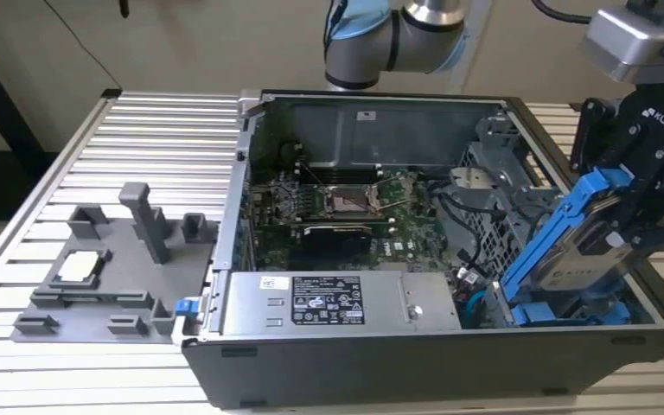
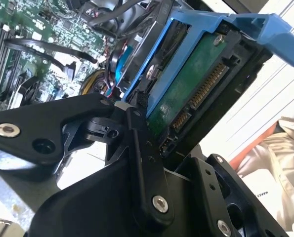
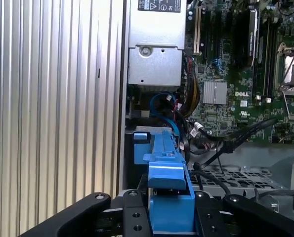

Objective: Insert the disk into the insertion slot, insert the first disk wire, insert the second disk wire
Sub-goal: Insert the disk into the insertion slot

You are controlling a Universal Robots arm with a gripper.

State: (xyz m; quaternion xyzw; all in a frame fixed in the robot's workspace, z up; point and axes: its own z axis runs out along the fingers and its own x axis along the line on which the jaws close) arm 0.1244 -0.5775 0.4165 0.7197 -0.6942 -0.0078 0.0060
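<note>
The disk, silver-grey in a bright blue carrier, hangs steeply tilted over the open computer case at the exterior view's right. My gripper is shut on it, black fingers clamping its sides. The disk's green circuit board and connector show in the second wrist view. In the first wrist view the blue carrier sits between my fingers. The disk's lower end reaches down beside the perforated grey cage that holds the insertion slot. A blue wire and black wires lie loose near the cage.
The silver power-supply box fills the case's near side, and the motherboard lies behind it. A grey fixture with upright blocks stands on the ribbed aluminium table at the exterior view's left. The case's side wall runs close to the disk.
</note>
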